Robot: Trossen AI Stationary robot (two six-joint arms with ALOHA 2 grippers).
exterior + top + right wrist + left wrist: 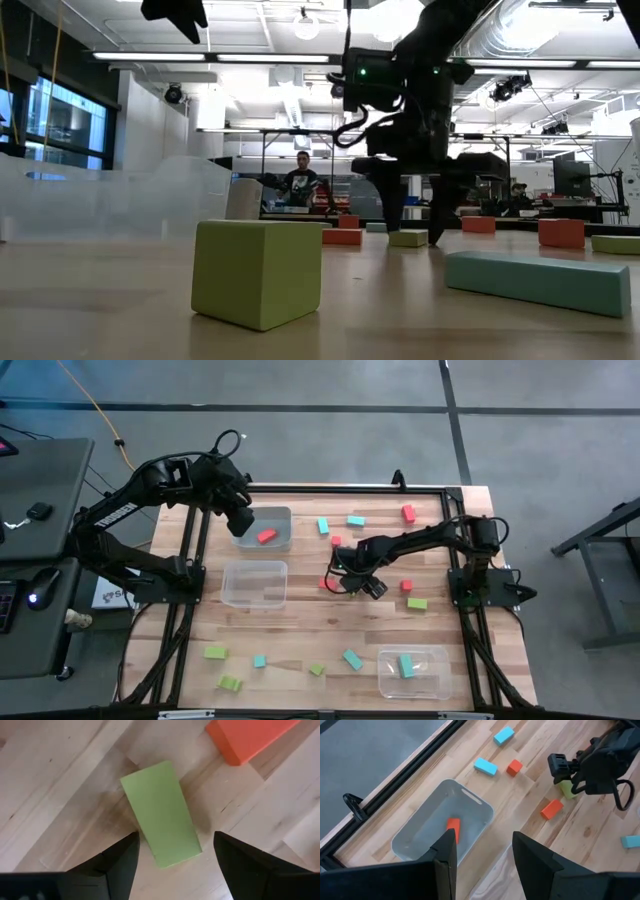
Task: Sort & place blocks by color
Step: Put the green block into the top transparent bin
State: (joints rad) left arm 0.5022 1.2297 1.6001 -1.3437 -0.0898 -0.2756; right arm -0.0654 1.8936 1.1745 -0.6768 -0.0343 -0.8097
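My right gripper (175, 855) points down over the middle of the table, open. Its two fingers stand on either side of a lime green block (162, 812) that lies flat on the wood, with a gap on each side. A red block (250, 737) lies just beyond it. In the low view the fingers (390, 205) reach down almost to the table around the green block (408, 238). My left gripper (482, 850) hangs open and empty above the far-left grey tub (415, 837), where one red block (453, 827) lies.
An empty clear tub (255, 582) stands left of the middle. A tub (435, 682) at the near right holds a teal block (406, 665). Several red, green and teal blocks lie scattered at the far side (355, 520) and along the near edge (215, 653). Black frame rails (190, 560) border the table.
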